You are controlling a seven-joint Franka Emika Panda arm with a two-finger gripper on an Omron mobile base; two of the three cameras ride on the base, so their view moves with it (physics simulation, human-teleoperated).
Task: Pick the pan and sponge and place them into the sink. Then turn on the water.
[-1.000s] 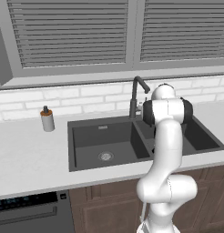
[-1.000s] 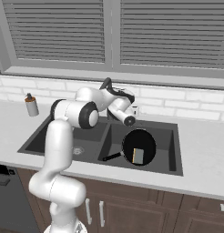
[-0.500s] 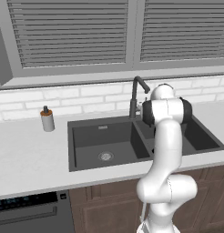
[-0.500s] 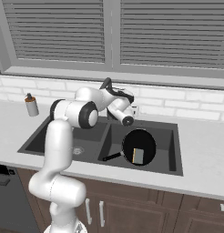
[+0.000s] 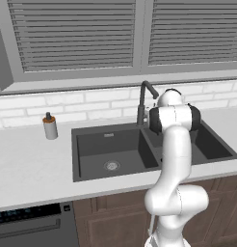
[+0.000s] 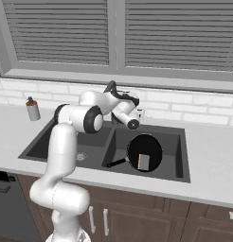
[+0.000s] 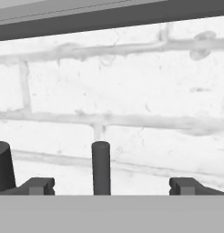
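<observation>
The black pan (image 6: 146, 147) lies tilted in the right basin of the dark sink (image 6: 183, 142), its handle pointing left. A pale sponge (image 6: 144, 161) rests on the pan. My gripper (image 6: 139, 113) hovers open behind that basin, near the brick wall and beside the faucet (image 5: 141, 103). In the hand view my gripper (image 7: 111, 186) faces the white bricks with its fingertips (image 7: 38, 185) far apart. A thin dark upright rod (image 7: 100, 167) stands between them, untouched. No water runs from the spout.
A small soap bottle (image 5: 50, 126) stands on the white counter (image 5: 29, 169) left of the sink. The window sill and blinds run above the brick backsplash. A dark cylinder (image 7: 2, 166) sits at the hand view's left edge.
The hand has crept slightly up and toward the back wall. Pan and sponge have not moved.
</observation>
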